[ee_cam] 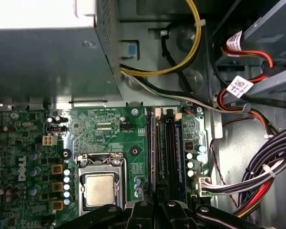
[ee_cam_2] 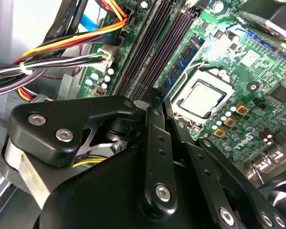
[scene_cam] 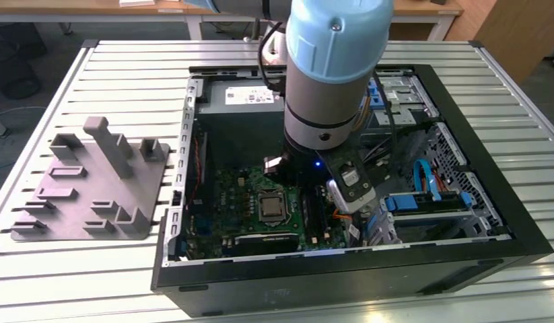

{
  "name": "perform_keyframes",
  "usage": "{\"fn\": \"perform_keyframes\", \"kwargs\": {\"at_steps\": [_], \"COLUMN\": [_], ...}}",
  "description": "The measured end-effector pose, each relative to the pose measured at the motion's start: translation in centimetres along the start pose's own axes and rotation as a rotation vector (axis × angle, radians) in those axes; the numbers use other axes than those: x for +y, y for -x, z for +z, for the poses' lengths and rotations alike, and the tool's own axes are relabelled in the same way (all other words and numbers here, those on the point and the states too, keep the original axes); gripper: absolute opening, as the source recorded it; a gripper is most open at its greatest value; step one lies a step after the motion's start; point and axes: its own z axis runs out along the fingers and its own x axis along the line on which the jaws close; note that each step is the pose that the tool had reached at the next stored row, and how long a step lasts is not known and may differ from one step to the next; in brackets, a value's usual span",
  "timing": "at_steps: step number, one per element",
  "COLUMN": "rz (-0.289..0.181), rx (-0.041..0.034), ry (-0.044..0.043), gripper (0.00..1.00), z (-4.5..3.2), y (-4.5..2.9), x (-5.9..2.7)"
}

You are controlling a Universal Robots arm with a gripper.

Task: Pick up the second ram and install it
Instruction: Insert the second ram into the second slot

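Hand: the robot's hand (ee_cam_2: pixel 150 102) is low inside the open computer case (scene_cam: pixel 492 202), fingers pressed together on the second ram (ee_cam: pixel 152 143).
Ram: stands on edge in a memory slot beside the processor (ee_cam: pixel 99 189), long axis along the slots.
Room: tight; cable bundle (ee_cam: pixel 271 176) and power supply (ee_cam: pixel 47 52) close by.
Counter: slatted counter (scene_cam: pixel 124 74) carries the case.

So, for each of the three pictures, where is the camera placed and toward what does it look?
Exterior view: off the arm, above, looking down at the open computer case on the slatted table; the arm reaches inside.
First wrist view: on the wrist, facing the motherboard; gripper at the edge.
Second wrist view: near the wrist, behind the gripper.
Both wrist views share the processor and memory slots.
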Motion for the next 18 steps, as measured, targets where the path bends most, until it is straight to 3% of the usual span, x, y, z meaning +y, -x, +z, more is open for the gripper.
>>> {"fn": "perform_keyframes", "kwargs": {"at_steps": [18], "rz": [0.000], "rx": [-0.0001], "ry": [-0.0034], "gripper": [0.14], "z": [0.57], "y": [0.05], "x": [-0.06]}}
